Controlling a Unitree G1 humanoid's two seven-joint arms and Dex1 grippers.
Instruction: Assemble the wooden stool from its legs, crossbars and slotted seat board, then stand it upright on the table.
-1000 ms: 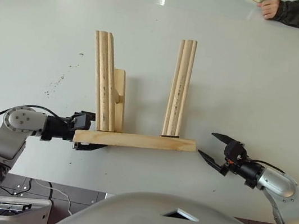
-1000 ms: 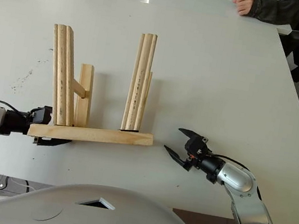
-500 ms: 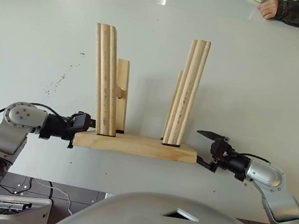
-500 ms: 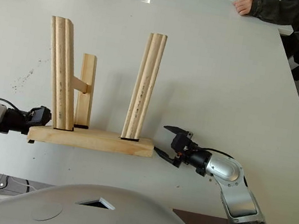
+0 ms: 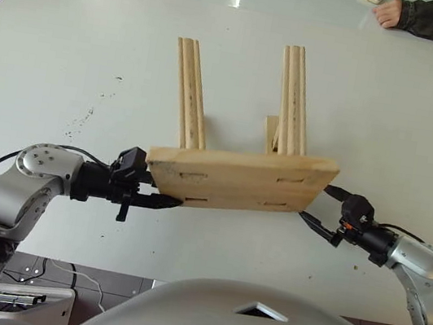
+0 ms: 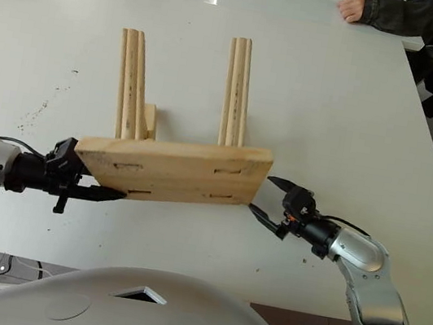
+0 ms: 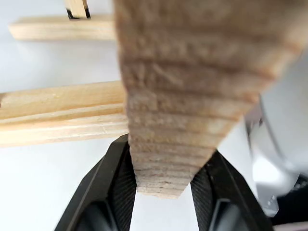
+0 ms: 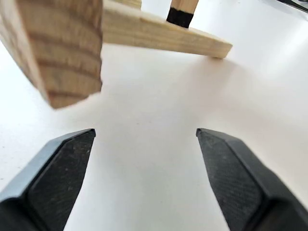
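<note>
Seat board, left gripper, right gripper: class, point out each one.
seat board (image 5: 242, 181), left eye view, middle of its slotted face
left gripper (image 7: 168, 147), left wrist view, between its clamping fingertips
right gripper (image 8: 145, 132), right wrist view, between its open fingertips

Your left arm comes in from the near left with its elbow bent, and the black two-finger left gripper (image 5: 152, 195) is clamped on the left edge of the pale slotted wooden seat board (image 5: 239, 178). At the near right, your black right gripper (image 5: 318, 205) has its fingers spread just beside the board's right edge.

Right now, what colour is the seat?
The seat is pale tan wood; best in left eye view.
</note>
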